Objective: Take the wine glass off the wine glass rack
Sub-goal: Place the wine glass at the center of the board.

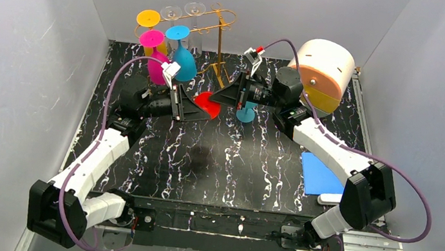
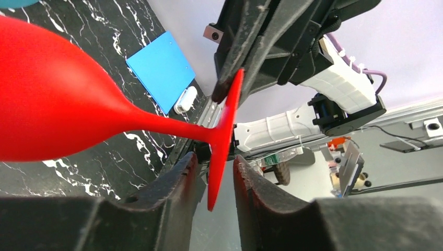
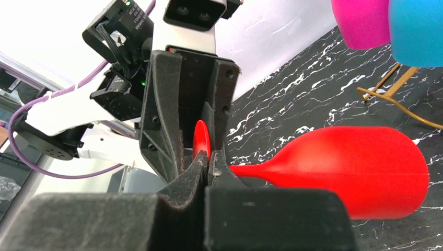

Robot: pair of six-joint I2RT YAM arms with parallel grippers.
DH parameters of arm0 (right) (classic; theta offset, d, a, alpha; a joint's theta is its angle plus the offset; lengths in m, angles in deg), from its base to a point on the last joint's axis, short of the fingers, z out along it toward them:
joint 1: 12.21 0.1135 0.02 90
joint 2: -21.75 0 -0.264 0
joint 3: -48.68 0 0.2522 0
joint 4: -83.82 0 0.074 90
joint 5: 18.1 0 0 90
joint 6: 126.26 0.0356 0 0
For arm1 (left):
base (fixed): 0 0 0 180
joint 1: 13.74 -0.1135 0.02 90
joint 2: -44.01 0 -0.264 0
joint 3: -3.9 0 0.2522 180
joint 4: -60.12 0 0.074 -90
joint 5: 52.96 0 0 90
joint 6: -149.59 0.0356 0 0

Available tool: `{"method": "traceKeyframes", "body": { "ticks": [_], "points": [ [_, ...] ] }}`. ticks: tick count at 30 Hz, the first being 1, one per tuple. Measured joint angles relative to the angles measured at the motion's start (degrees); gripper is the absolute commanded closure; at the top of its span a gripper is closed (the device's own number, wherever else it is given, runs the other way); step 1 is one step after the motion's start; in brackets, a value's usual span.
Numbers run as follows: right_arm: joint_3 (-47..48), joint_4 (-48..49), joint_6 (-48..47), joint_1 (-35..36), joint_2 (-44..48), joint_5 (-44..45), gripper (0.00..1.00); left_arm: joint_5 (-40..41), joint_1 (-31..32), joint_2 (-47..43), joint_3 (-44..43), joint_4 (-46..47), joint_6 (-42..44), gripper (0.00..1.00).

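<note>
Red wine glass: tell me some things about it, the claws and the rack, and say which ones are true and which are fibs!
1. The red wine glass is off the rack. True.
2. The left claw is squeezing the glass's stem tightly. False: it is open, with one side on each side of the glass's round foot.
3. The right claw is pinching the rim of the glass's foot. True.
4. No glasses are left on the rack. False: a pink glass, a yellow glass and a blue glass hang there upside down.
</note>
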Motion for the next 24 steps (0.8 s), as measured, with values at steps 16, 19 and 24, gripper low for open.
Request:
{"method": "traceKeyframes", "body": {
  "ticks": [16,19,24],
  "points": [
    [1.0,-5.2,-0.8,-1.1,1.5,1.3,0.23,0.3,0.3,0.3,0.1,-6.9,9.3,1.00],
    [1.2,-8.4,-1.6,-3.0,3.4,3.8,0.17,2.2,0.4,-0.9,1.0,-9.2,14.6,1.00],
    [-1.4,-11.7,-3.4,-6.6,9.8,9.7,0.13,2.4,0.5,-3.7,4.7,-9.2,20.3,1.00]
  ]
}}
